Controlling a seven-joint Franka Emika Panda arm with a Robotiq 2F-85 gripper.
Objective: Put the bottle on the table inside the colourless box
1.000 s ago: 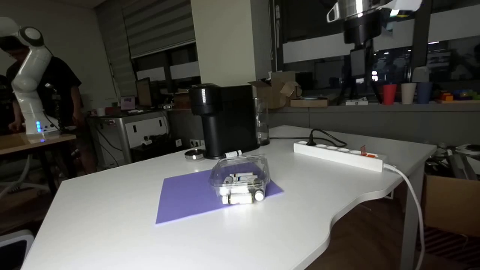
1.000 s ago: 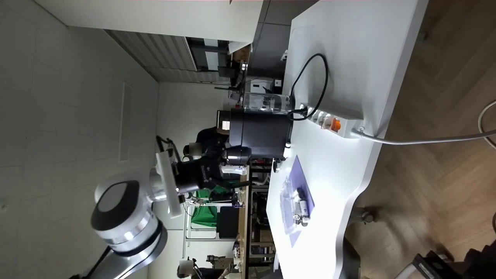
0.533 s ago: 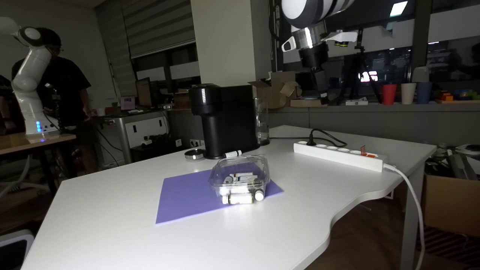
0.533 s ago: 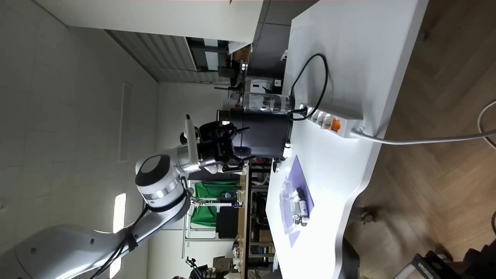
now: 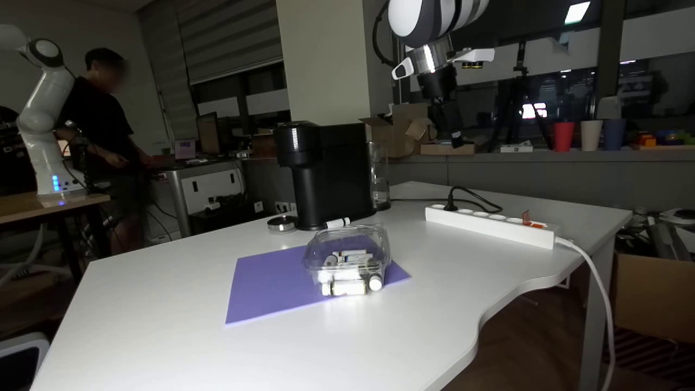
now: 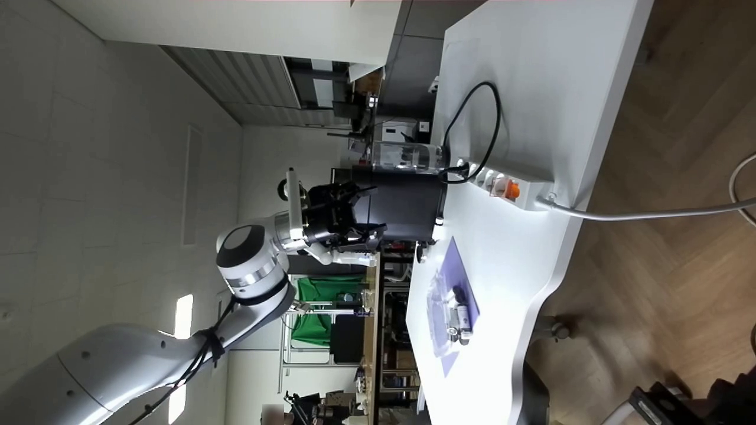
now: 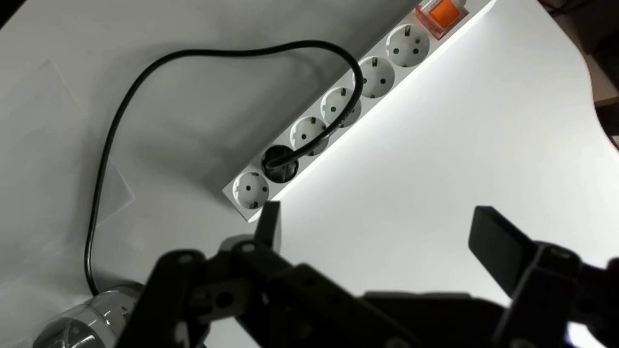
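A small white bottle [image 5: 337, 222] lies on its side on the white table [image 5: 163, 304], against the black appliance's base; it also shows in an exterior view [image 6: 438, 221]. The colourless box [image 5: 324, 244] stands open on the purple mat, with several small white bottles inside; it also shows in an exterior view [image 6: 434, 313]. My gripper [image 5: 457, 140] is high above the table's back, well above and apart from bottle and box; it also shows in an exterior view [image 6: 378, 209]. In the wrist view the fingers [image 7: 377, 212] are wide apart, nothing between them. Bottle and box are outside the wrist view.
The purple mat [image 5: 271, 282] lies under the box. The black appliance [image 5: 342, 174] with a clear tank [image 5: 381, 179] stands behind the bottle, a round metal dish [image 5: 282, 224] beside it. A white power strip [image 5: 491, 225] with a black cable [image 7: 104, 169] lies on the table below the gripper.
My gripper has moved left, and farther from the camera, in an exterior view, and upward in the sideways-turned picture. The bottle and the box have not moved. A person in the background has shifted.
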